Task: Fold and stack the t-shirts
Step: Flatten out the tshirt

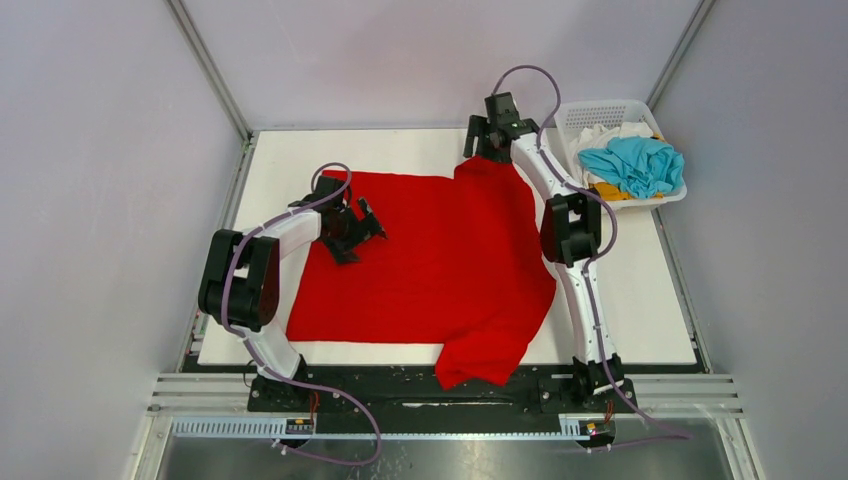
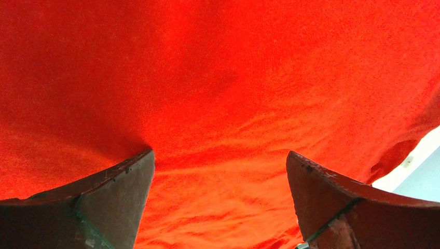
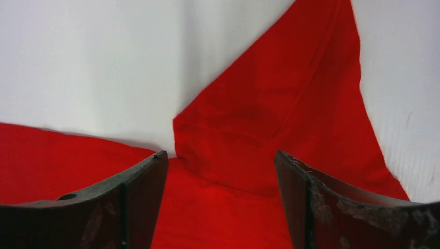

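Note:
A bright red t-shirt (image 1: 440, 260) lies spread flat on the white table, one sleeve hanging over the near edge. My left gripper (image 1: 362, 228) is open over the shirt's left part; in its wrist view red cloth (image 2: 223, 93) fills the frame between the spread fingers (image 2: 117, 192). My right gripper (image 1: 487, 140) is open at the shirt's far right corner, above a folded-over sleeve (image 3: 270, 119), holding nothing. A turquoise-blue shirt (image 1: 632, 165), a white shirt (image 1: 605, 134) and an orange-yellow shirt (image 1: 612, 191) lie bunched in the basket.
A white perforated plastic basket (image 1: 585, 112) stands at the table's far right corner. The white table (image 1: 640, 300) is bare to the right of the red shirt and along the far edge. Grey walls enclose the cell.

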Motion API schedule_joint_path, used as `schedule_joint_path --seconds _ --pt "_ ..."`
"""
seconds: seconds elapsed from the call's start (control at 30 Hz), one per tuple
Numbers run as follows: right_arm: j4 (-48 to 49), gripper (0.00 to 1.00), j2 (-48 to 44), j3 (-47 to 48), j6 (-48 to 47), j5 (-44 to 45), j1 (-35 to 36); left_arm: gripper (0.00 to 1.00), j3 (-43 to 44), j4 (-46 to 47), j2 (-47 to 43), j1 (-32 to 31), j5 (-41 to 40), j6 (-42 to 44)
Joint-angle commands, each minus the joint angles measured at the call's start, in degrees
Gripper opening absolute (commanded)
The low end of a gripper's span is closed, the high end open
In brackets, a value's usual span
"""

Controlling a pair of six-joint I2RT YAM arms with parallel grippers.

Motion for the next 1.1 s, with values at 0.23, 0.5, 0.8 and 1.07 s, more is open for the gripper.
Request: schedule_joint_path --seconds 0.23,0.5,0.8,1.07 --pt "-5.83 0.76 4.40 4.87 5.92 -1.29 -1.70 0.99 -0.16 -3.41 -0.23 0.11 -1.05 1.84" --pt "-1.86 0.74 8.20 6.02 19.24 -5.44 -2.49 0.99 -0.26 -3.98 -0.51 0.13 -0.28 1.36" --pt "3.90 0.62 8.98 3.57 29.86 -6.14 -2.53 0.99 -1.08 -4.04 -1.26 0.09 -0.36 0.91" --pt "2.77 0.52 7.34 1.06 32.37 -6.88 -2.51 0.99 -0.63 -4.32 -0.70 0.06 -0.11 0.83"
